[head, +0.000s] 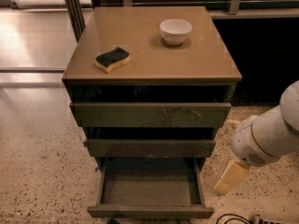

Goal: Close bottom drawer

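On a speckled floor point(37, 171), a tan cabinet point(149, 55) is bearing one white bowl point(175, 31) and one yellow sponge point(112, 59); the cream gripper point(231, 177), grip unclear, is hanging beside the open olive-grey bottom drawer point(150, 212).

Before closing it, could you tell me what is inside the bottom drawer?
The drawer shows only bare floor; its back is shadowed. The gripper hangs beside it.

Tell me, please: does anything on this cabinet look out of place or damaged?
The bottom drawer stands pulled far out, its grey floor showing. The top drawer front carries pale scratches. The gripper hangs to the right of the open drawer, apart from it.
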Available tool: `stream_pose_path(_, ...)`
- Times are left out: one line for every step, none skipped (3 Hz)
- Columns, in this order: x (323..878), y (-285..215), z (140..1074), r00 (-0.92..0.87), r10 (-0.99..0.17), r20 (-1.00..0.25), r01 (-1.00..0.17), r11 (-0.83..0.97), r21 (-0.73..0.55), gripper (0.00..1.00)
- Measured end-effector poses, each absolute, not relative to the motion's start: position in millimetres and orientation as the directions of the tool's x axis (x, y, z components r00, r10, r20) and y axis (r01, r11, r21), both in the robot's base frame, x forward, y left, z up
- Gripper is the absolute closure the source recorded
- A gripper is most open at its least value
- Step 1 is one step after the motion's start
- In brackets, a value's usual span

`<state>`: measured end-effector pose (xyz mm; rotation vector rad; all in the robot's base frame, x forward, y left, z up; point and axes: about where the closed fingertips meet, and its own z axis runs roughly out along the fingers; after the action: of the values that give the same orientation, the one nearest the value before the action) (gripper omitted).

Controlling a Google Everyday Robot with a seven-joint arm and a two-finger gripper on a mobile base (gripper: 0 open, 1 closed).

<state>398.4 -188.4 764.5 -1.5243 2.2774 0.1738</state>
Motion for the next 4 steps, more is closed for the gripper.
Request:
stream_pose_path(395.2, -175.2, 702.8, -0.332, -0.861, -0.384, -0.921, 0.384, -0.064, 0.02)
stream_pose_path(395.3, -175.2, 702.9, -0.332, -0.861, -0.385, -0.921, 0.385, -0.065, 0.24)
stream_pose_path(395.3, -175.2, 702.9, -0.332, -0.861, -0.385, -0.921, 0.385, -0.065, 0.47)
stream_pose_path(395.3, -175.2, 702.9, -0.332, -0.861, -0.385, -0.921, 0.385, -0.065, 0.7)
